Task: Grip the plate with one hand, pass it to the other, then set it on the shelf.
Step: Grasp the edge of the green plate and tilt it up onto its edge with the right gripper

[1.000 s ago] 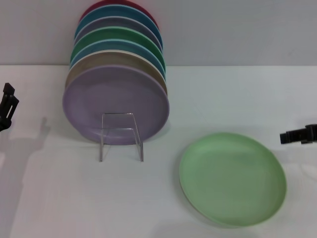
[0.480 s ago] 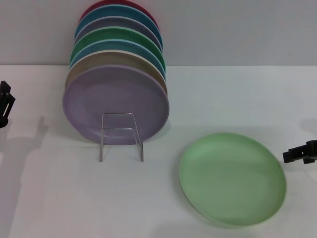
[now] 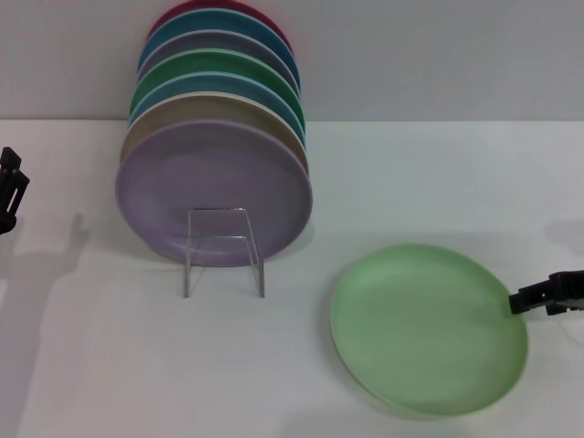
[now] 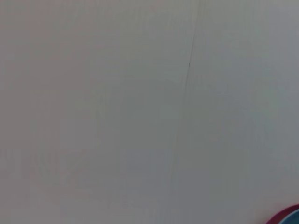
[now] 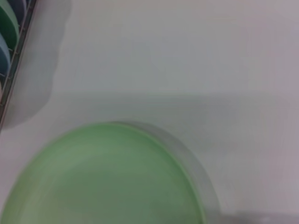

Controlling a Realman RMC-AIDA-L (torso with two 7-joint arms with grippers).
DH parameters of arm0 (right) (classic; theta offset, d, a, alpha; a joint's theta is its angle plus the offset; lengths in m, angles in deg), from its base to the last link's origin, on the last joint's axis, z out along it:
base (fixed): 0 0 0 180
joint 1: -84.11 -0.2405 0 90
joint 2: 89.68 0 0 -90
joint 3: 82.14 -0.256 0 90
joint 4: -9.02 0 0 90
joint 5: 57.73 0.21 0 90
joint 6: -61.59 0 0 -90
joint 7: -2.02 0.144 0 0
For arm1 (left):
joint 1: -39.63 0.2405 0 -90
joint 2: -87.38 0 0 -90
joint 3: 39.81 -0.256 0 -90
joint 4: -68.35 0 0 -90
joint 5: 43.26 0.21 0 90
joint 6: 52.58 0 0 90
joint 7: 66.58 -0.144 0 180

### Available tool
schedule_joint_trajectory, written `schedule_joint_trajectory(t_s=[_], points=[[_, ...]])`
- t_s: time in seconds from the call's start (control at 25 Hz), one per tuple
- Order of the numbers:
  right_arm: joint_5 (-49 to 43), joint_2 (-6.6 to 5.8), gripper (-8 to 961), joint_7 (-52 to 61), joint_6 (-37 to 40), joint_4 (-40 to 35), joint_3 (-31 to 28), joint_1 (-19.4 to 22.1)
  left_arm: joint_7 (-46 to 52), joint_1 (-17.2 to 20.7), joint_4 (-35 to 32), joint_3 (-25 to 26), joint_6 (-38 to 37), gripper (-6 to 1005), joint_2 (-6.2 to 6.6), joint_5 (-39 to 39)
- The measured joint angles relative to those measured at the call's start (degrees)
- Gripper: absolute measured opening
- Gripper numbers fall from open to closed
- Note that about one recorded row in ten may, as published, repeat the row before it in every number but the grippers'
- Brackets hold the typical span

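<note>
White table; plate flat, its rim at right gripper tips; finger spread unclear. Left gripper parked far off.

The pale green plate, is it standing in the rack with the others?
No, the pale green plate lies flat on the table, beside the rack.

Table: white, flat, under everything.
Wall: pale grey, behind the table.
Stack of plates: standing on edge, one behind another.
Lavender plate: the front one.
Red plate: the last one.
</note>
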State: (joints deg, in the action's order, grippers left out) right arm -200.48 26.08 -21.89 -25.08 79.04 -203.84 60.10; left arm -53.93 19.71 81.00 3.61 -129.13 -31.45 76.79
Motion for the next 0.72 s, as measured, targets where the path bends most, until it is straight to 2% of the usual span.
schedule_joint_trajectory(t_s=[0.72], points=[[-0.2, 0.43, 488, -0.8, 1.2, -2.9, 0.5, -1.8, 0.0, 0.3, 0.2, 0.0, 0.0, 843, 0.08, 0.0]])
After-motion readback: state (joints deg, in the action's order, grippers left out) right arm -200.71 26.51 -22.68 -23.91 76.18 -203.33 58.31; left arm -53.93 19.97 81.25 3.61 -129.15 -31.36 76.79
